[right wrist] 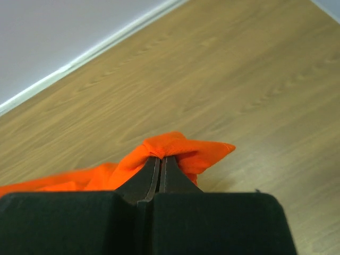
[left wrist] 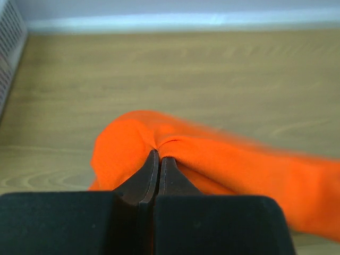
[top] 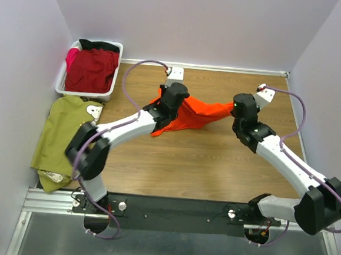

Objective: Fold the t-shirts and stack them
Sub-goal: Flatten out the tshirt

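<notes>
The orange t-shirt (top: 192, 116) hangs in the far middle of the table (top: 214, 172), pulled out into a bunched band between the two arms. The left gripper (left wrist: 159, 155) has its jaws all but closed, pinching a gathered fold at the shirt's left end; in the left wrist view the cloth puckers right at the tips and swells out on both sides of them. The right gripper (right wrist: 160, 157) has its jaws pressed tight together on the shirt's right end, and a small corner of orange cloth pokes out just past the tips toward the right, above the wood. In the top view the band sags slightly in the middle, and a looser part of the shirt drops toward the near side under the left arm; I cannot tell whether it touches the table. At the far left corner sits a white slatted basket (top: 60, 84) holding a dark red shirt (top: 92, 69), with some black cloth at its far rim. Just nearer than the basket, along the left edge, an olive green shirt (top: 60, 139) lies spread out, its pale cartoon print at its far end.
</notes>
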`<control>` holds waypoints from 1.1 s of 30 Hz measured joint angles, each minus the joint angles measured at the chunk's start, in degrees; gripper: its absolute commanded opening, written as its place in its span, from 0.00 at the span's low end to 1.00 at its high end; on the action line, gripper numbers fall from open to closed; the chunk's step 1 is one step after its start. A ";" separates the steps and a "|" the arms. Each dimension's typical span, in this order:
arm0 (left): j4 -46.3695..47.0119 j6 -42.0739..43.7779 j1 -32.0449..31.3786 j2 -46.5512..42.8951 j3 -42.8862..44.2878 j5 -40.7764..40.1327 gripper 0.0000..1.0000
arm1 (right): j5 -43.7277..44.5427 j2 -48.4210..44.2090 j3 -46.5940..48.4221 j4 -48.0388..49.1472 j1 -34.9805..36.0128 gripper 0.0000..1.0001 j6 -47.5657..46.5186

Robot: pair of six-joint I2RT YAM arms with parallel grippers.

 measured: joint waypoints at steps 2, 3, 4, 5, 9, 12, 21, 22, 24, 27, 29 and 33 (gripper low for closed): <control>-1.79 -1.99 2.43 8.59 0.81 2.97 0.00 | 4.09 2.34 -1.20 -0.20 -0.17 0.01 2.95; -2.47 -2.67 3.32 11.15 1.09 3.58 0.00 | 6.19 3.52 -1.33 -0.28 -0.42 0.01 4.31; -2.99 -3.28 4.48 13.79 1.49 4.57 0.00 | 7.85 4.48 -1.33 -0.26 -0.74 0.01 5.11; -3.58 -3.56 5.68 16.28 1.97 5.51 0.02 | 8.92 5.09 -1.33 -0.22 -1.09 0.01 5.75; -4.72 -4.52 9.62 23.02 6.95 9.57 0.25 | 10.86 7.34 -1.29 0.11 -2.71 0.01 7.50; -4.07 -4.92 10.51 23.93 9.84 11.43 0.50 | 11.30 8.81 -1.29 0.09 -3.98 0.01 8.13; -1.57 -4.90 11.06 22.51 8.70 11.47 0.69 | 11.63 14.27 1.46 0.02 -9.51 0.01 9.11; -1.55 -4.87 11.10 22.14 8.17 11.34 0.69 | 11.47 15.39 2.01 -0.04 -10.19 0.01 9.31; -1.29 -4.87 11.32 21.16 6.69 10.97 0.70 | 11.26 17.49 3.32 -0.15 -11.26 0.01 9.62; -1.14 -4.87 11.61 19.82 4.42 10.84 0.69 | 10.38 21.14 5.01 -0.37 -12.74 0.01 10.43; -0.79 -4.92 12.07 19.56 3.30 10.86 0.69 | 9.46 22.93 5.35 -0.74 -13.31 0.01 11.10; -0.76 -5.62 13.42 19.63 0.81 12.20 0.68 | 7.85 25.16 5.46 -1.51 -13.73 0.01 12.20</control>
